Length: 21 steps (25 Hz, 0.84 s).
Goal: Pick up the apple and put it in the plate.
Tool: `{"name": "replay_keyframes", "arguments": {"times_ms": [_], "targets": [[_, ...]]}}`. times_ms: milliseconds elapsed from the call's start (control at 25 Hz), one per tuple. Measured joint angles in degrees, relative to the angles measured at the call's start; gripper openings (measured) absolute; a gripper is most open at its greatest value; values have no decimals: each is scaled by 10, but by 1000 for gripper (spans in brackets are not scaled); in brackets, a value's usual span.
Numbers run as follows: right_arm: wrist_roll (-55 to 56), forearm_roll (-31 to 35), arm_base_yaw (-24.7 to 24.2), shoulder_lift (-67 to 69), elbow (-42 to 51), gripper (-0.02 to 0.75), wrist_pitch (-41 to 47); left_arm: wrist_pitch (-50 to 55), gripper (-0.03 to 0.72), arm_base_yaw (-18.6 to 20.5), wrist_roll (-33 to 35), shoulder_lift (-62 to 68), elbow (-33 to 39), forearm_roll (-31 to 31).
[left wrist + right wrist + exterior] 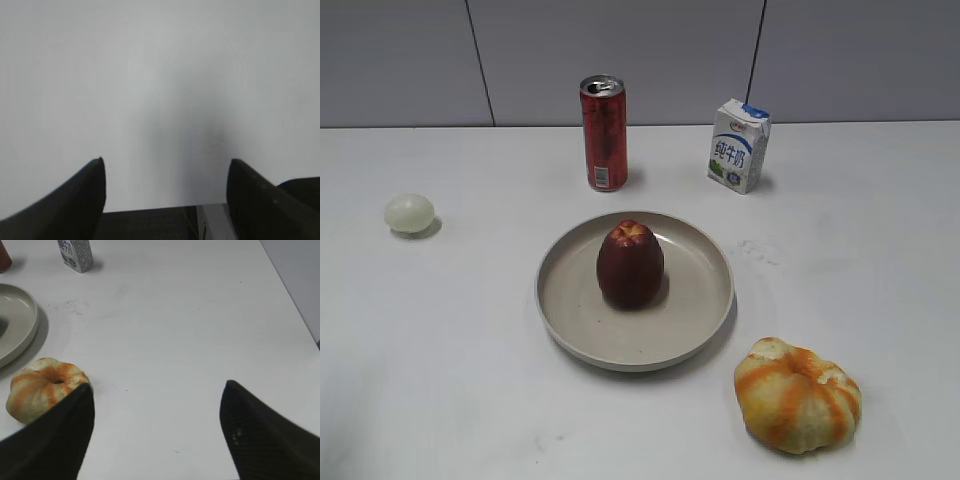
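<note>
Apple (630, 265) is sitting upright right in the middle of the plate (570, 300), dimpled yellowish top facing up, nothing holding it.

Going big to small: the white bench (880, 250) carries everything. The plate is the broad beige dish near the center. To its front right, close to the rim but not touching, there's an orange-and-yellow ribbed bread bun. Behind the plate stands a tall red can (604, 133), upright with the opened top showing, and off to its right a small blue-and-white milk carton (738, 145), also upright. Way out left, well apart from the rest, is a little pale egg (409, 213).

Neither arm shows up in the exterior view. The left tool (166, 165) is spread wide open over bare bench, empty. The right tool (157, 387) is open too, empty, with the bun just beside its left finger (60, 435).
</note>
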Motion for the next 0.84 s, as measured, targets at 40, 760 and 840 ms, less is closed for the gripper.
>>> {"name": "replay_keyframes", "arguments": {"times_ms": [40, 760, 840], "targets": [[0, 0, 0, 0, 0, 589, 0, -3, 571, 0, 0, -26, 27, -3], [-1, 0, 0, 0, 0, 589, 0, -44, 571, 0, -11, -467, 176, -21], [0, 0, 0, 0, 0, 589, 0, -44, 571, 0, -11, -499, 176, -21]]}}
